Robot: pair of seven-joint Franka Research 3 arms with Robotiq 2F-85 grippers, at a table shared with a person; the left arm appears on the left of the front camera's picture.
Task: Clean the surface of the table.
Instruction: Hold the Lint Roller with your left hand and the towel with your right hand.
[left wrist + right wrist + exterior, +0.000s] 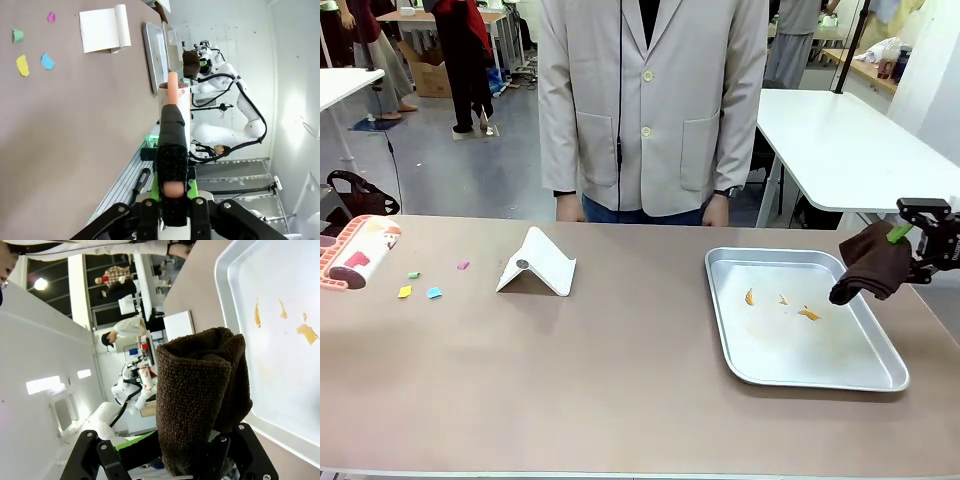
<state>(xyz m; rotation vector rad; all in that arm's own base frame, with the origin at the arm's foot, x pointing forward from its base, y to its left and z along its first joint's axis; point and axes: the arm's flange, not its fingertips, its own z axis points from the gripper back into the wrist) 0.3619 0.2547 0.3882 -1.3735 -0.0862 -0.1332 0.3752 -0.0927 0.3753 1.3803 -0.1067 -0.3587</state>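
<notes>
The brownish-taupe table [620, 380] carries small paper scraps at its left: green [413, 274], pink [463, 265], yellow [405, 291] and blue [434, 292]. In the left wrist view, my left gripper [172, 192] is shut on the black-wrapped pink handle of a roller [172, 100]. The same roller [355, 252] shows at the table's far left edge, a little left of the scraps. Above the right rim of the metal tray [725, 330], my right gripper [920, 240] is shut on a folded brown cloth [870, 265], which hangs over that rim [200, 390].
A white folded stand [538, 262] sits left of centre. Several orange crumbs [808, 313] lie in the tray. A person in a pale jacket [650, 100] stands at the far edge, hands [568, 208] down. A white-topped table [840, 140] stands behind at the right.
</notes>
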